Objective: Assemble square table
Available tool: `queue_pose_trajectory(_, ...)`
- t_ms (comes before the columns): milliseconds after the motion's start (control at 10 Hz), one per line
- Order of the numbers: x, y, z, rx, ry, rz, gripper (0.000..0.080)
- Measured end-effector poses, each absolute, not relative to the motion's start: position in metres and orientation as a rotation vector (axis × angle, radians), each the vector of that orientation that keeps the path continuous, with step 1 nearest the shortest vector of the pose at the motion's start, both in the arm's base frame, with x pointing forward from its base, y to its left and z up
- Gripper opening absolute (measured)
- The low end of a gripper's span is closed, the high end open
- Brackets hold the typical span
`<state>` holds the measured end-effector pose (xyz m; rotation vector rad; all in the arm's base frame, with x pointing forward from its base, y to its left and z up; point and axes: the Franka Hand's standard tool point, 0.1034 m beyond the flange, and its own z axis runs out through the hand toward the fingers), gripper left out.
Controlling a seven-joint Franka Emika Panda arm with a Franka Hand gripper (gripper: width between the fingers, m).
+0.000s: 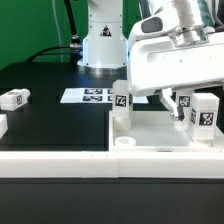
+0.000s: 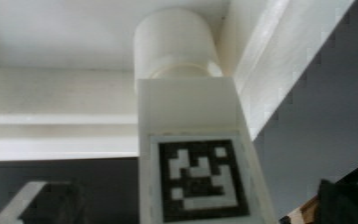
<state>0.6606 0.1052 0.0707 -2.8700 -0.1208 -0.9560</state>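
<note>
Exterior view first, and the white square table top (image 1: 150,128) sits on the black tabletop (image 1: 60,125) at about four o'clock in the frame. It is just beside the long white border wall (image 1: 60,160), which runs across six o'clock. Three legs are standing upright in the tray. A back leg (image 1: 121,98) is at its ten o'clock corner with its marker tag facing us, and the other two are over at its three o'clock side. The pincer (image 1: 180,108) hangs low over the tray close to those two, with the big white hand filling one to two o'clock. From here I cannot tell how wide the jaws stand. Out at nine o'clock a loose leg (image 1: 14,98) lies on its side, well apart from the tray. The marker board (image 1: 90,96) lies flat at the tray's eleven o'clock, in front of the robot base (image 1: 100,40) at twelve.

On the wrist view, a tagged leg (image 2: 194,130) fills the middle, standing upright in a corner of the square table top (image 2: 51,90), its round end against the raised rim. I cannot say which of the three legs it is. The dark fingers (image 2: 34,205) show on either side of it, each with a clear gap to the leg. So the jaws are spread wide and grip nothing.
</note>
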Motion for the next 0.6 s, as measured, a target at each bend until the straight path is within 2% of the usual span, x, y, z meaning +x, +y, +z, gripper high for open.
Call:
queue_pose_trajectory(300,0.660,0.105,0.070,-2.875,-0.117,-0.927,0.0649)
queue_pose_trajectory(500,0.660,0.102,0.101,-2.896,-0.054,-0.755,0.0649)
queue_pose_trajectory(600,0.660,0.098,0.104,-2.908,-0.055,-0.750,0.0649)
